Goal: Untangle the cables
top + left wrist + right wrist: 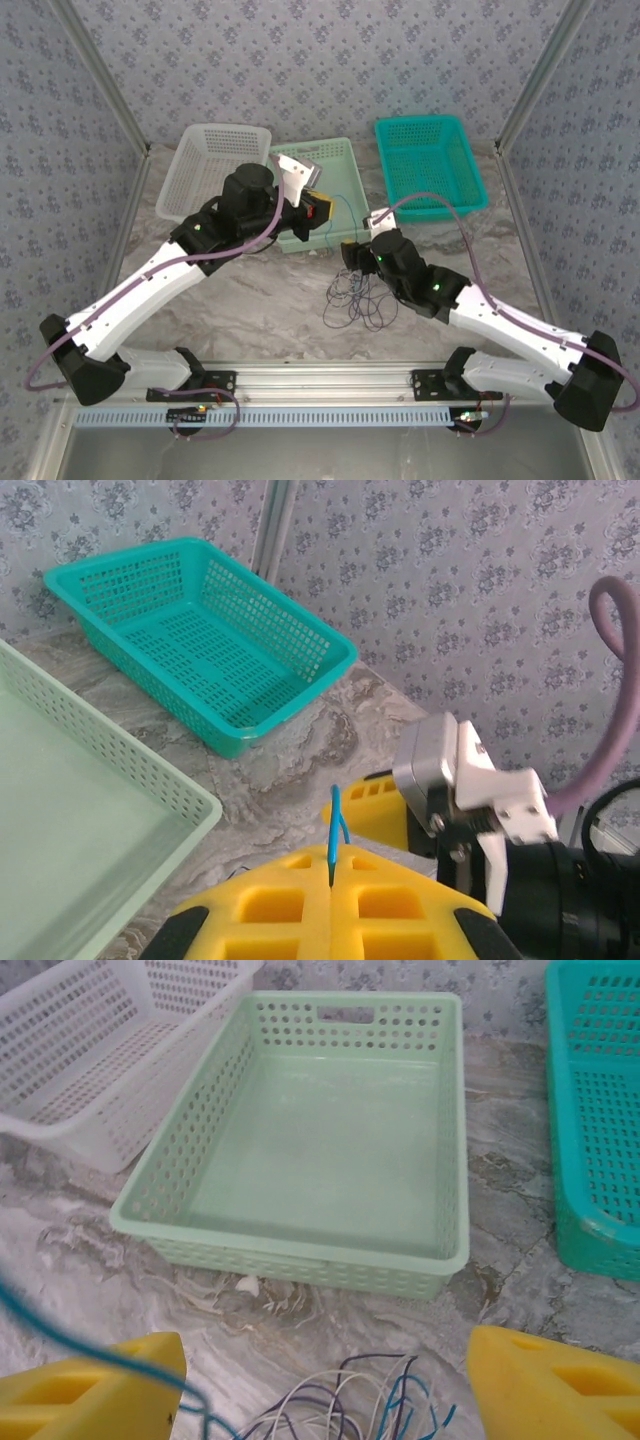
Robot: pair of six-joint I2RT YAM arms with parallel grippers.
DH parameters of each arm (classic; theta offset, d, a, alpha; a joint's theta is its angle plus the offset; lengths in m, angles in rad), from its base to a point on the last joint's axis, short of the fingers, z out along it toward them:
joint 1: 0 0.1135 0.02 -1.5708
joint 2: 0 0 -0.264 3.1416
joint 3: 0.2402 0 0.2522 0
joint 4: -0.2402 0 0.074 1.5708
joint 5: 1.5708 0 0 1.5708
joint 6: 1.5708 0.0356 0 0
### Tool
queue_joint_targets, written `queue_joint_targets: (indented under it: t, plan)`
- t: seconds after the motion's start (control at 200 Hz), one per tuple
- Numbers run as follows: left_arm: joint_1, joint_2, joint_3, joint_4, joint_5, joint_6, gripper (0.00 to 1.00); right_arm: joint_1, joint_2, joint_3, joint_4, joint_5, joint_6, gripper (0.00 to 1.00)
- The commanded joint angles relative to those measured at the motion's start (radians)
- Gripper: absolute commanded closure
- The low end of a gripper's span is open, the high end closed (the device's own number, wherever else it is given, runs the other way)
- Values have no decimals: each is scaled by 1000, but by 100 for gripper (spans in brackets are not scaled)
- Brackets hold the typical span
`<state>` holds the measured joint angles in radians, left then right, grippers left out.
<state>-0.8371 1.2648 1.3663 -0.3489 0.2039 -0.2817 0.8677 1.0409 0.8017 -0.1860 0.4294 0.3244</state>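
Between the closed yellow fingers of my left claw [330,868]: blue cable [334,825], pinched tight, end sticking up. Right claw [325,1352] spread wide, gripping nothing. The cables [340,1405] lie loose on the table [90,1260] between its fingers, near the pale green basket [300,1255].

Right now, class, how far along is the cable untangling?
Done: little; the pale green perforated plastic basket is empty. In hand: the left claw pinches the thin blue cable; the right claw is open at the tangle of thin purplish, white and blue wires. Left: separating them.
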Motion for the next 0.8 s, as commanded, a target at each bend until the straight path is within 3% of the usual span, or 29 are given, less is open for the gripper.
queue_joint_targets:
  t: [0.0,0.265,0.46,0.795]
  plan:
    - [-17,5,51,13,44,2,100,-36,45,-8,47,-14,15,23]
    - [-23,-6,169,31,69,8,100,-61,193,-10,122,-6,37,25]
    - [-20,-7,277,-13,49,51,100,-65,211,-75,114,2,74,25]
    - [-19,1,384,-5,113,48,100,-85,348,-129,49,-7,176,26]
